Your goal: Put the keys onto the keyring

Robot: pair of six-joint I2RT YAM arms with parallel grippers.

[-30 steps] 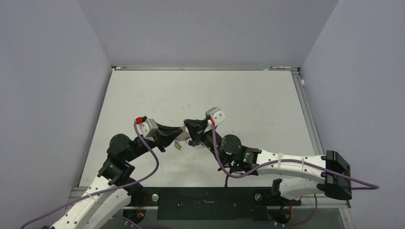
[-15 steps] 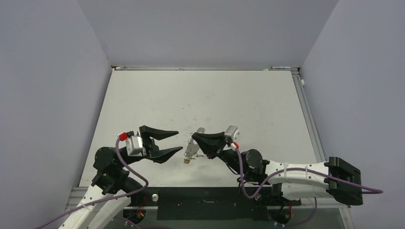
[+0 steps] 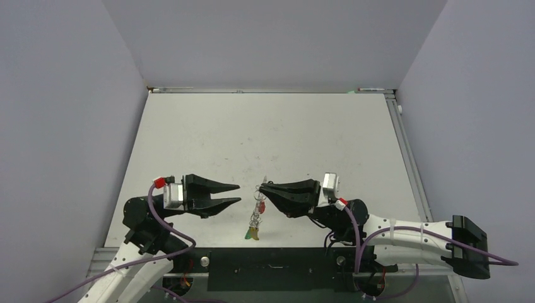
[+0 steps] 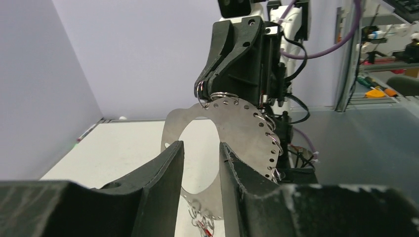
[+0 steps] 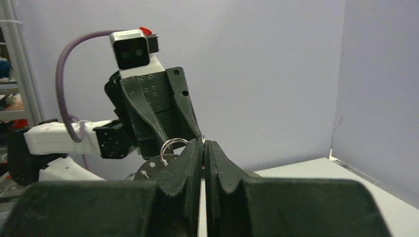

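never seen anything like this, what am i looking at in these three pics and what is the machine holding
These are two robot arms bolted at the near edge of a table. One picture looks down from above. The other two come from small cameras on each arm's wrist, so each shows its own black fingers up close and the other arm beyond. The right gripper is shut on the keyring, a thin grey metal loop, with keys dangling under it. The left gripper is open, holds nothing, and points at the ring.
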